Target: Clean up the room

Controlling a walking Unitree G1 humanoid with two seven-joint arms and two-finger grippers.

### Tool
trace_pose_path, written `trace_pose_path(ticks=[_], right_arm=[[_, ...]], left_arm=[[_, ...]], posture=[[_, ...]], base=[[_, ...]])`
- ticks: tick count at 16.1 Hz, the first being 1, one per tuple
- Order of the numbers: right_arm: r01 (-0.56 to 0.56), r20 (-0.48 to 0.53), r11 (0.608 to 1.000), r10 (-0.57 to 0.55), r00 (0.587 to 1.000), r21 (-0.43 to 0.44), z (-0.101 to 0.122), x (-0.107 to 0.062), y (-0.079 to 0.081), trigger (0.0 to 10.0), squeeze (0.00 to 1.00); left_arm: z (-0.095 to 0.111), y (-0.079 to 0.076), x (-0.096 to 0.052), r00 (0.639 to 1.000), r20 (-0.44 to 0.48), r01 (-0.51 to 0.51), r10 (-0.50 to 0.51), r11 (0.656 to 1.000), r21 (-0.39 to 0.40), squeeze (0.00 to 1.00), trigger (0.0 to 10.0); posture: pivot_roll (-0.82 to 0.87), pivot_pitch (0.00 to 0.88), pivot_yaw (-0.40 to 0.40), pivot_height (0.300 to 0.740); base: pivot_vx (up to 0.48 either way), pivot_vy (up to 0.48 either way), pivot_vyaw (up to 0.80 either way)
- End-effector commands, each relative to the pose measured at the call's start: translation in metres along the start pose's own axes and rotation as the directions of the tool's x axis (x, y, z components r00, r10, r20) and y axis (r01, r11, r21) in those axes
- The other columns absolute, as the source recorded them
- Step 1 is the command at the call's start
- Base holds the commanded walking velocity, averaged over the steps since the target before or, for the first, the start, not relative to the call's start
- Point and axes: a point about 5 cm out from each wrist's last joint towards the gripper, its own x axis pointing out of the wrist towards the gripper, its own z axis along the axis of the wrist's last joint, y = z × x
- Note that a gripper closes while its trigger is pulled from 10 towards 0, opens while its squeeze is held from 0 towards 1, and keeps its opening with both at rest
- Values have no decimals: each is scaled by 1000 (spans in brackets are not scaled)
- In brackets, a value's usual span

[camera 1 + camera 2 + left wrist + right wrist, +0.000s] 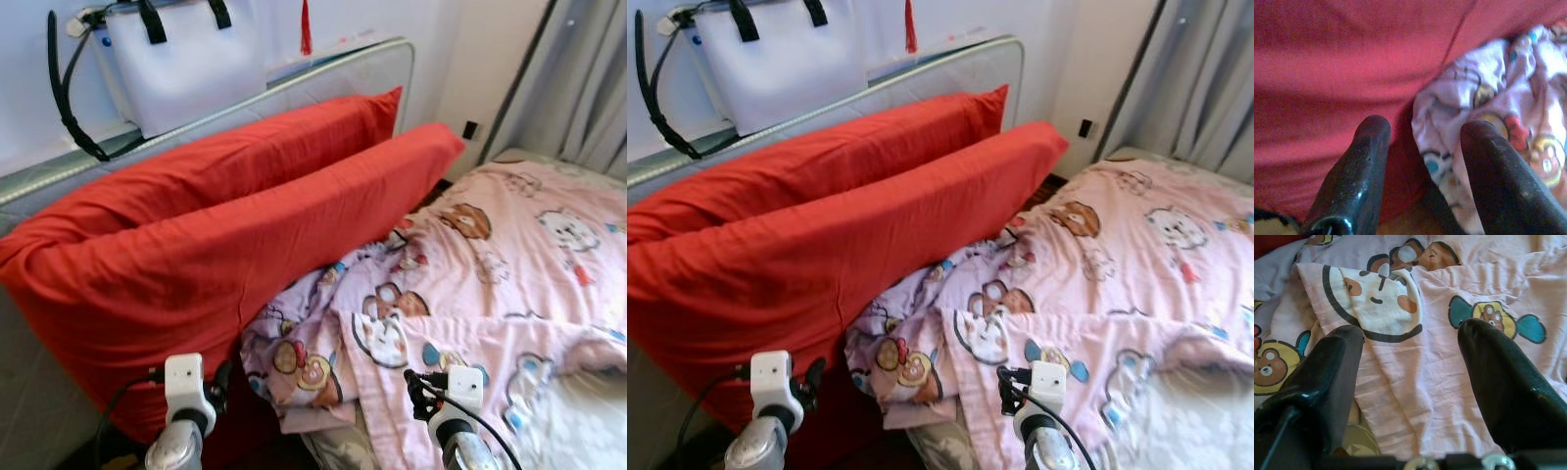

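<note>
Leaning against headboard [372,61], far left: one large red cushion, folded over. Spread over bed, right: pink cartoon-print quilt [509,264], crumpled near edge touching red cushion. Left tool [1422,171] spread open, empty, at cushion-quilt junction. Right tool [1410,382] spread open, empty, above quilt. White handbag [186,59] on wall, far left.

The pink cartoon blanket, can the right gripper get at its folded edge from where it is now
Probably yes. The right gripper is open and hovers just above the folded edge of the pink blanket, with nothing between its fingers and the cloth. The red cushion lies off toward the left arm's side.
</note>
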Motion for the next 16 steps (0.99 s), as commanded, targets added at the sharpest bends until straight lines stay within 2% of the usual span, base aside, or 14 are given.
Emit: trace_pose_path(ticks=[1,3,7,16], right_arm=[[2,30,1000,-2,1000,6,6,2,1,10000,0],[13,30,1000,-13,999,5,6,2,0,10000,0],[30,47,1000,-31,998,7,9,1,-3,10000,0],[37,41,999,-38,998,29,9,3,-1,10000,0]], left_arm=[[3,5,0,1000,6,-8,8,1000,3,0,10000],[4,7,0,1000,8,-13,13,1000,5,0,10000],[12,-4,4,999,46,23,-23,1000,6,0,10000],[7,3,3,1000,15,8,-8,1000,6,0,10000]], posture=[[10,0,13,740],[10,2,12,740],[13,18,13,740],[21,30,22,740]], base=[[0,0,0],[0,0,0],[0,0,0],[0,0,0]])
